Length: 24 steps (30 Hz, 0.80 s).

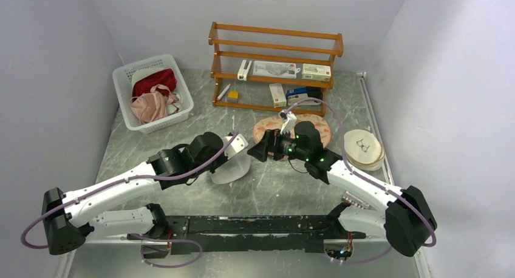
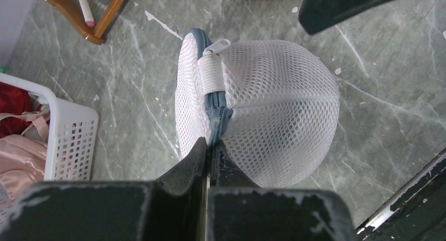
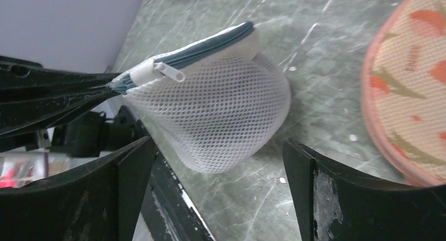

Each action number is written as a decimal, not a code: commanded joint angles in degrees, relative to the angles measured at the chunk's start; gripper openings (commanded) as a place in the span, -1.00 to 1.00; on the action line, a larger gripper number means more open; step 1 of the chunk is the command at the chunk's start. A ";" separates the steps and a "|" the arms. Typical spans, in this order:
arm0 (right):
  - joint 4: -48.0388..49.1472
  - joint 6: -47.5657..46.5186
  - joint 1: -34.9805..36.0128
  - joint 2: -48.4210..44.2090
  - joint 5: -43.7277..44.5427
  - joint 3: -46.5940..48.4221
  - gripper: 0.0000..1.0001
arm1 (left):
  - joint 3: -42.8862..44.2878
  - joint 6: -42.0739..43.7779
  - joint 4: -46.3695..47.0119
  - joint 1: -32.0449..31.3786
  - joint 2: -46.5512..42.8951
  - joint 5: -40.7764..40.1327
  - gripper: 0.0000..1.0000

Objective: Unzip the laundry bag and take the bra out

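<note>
Grey marbled table (image 1: 267, 187) is bearing the scene. Left gripper (image 2: 209, 146) is clamping closed on the grey zip seam of the laundry bag (image 2: 279, 114), near the table's centre. Zip pull (image 2: 217, 45) is lying toward 12 o'clock from those jaws. Right gripper (image 3: 216, 143), at the bag's 3 o'clock, is gaping open, 2 fingers apart.

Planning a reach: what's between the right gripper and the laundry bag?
Only bare table, in the right wrist view; the open right gripper faces the laundry bag, which the left gripper pinches.
</note>
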 commanded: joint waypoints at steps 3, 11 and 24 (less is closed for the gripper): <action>19.24 3.81 -0.36 4.27 -15.75 -3.56 0.60 | -1.95 0.12 4.02 -0.89 -3.42 3.42 -0.86; 24.13 1.33 -1.37 12.28 -23.49 0.82 0.23 | -3.11 0.10 5.51 -1.11 -4.46 6.08 -0.86; 16.40 -5.67 -2.63 20.43 -33.67 11.00 -0.35 | -3.81 -0.33 6.49 -1.15 -5.70 6.95 -0.86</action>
